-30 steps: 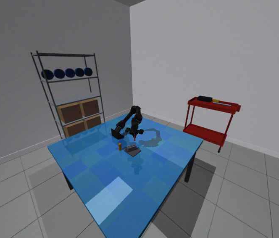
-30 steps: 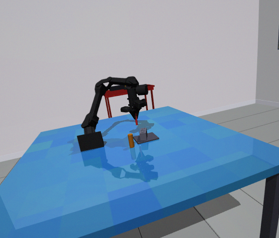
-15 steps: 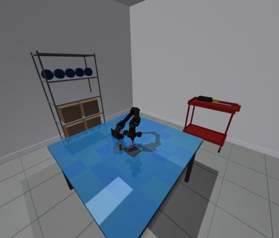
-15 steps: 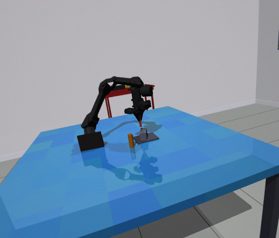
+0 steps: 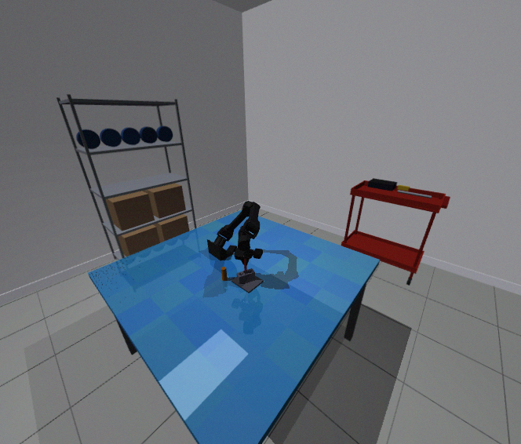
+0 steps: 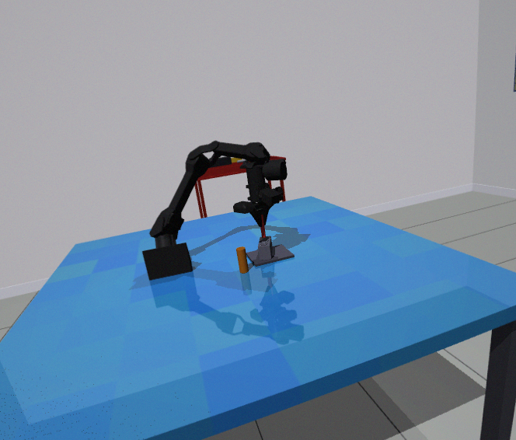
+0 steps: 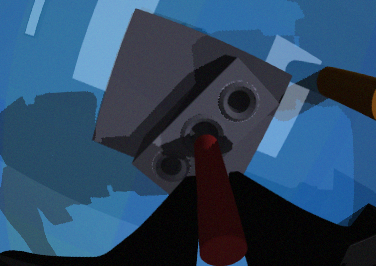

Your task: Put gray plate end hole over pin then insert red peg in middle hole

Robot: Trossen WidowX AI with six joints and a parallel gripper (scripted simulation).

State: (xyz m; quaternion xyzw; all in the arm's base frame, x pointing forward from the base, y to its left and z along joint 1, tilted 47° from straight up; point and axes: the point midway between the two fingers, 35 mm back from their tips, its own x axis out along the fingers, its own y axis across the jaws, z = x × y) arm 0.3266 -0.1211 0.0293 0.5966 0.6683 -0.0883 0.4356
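Note:
The red peg (image 5: 245,265) (image 6: 263,231) (image 7: 214,199) points down from my gripper (image 5: 245,260) (image 6: 261,223) (image 7: 212,183), which is shut on it. In the wrist view the peg's lower tip overlaps the near edge of the middle of three holes in the gray plate (image 5: 246,277) (image 6: 265,252) (image 7: 251,134). The tip is at or just above the hole; I cannot tell whether it touches or has entered. The plate forms the top of a raised gray block on the flat base (image 5: 249,287) (image 6: 284,254) (image 7: 142,69). No pin can be made out clearly in the end holes.
An upright orange cylinder (image 5: 224,274) (image 6: 242,260) (image 7: 347,88) stands on the blue table (image 5: 289,305) (image 6: 154,360), close beside the base on the side toward the arm's mount. A red cart (image 5: 382,252) and a shelf rack (image 5: 127,101) stand away from the table.

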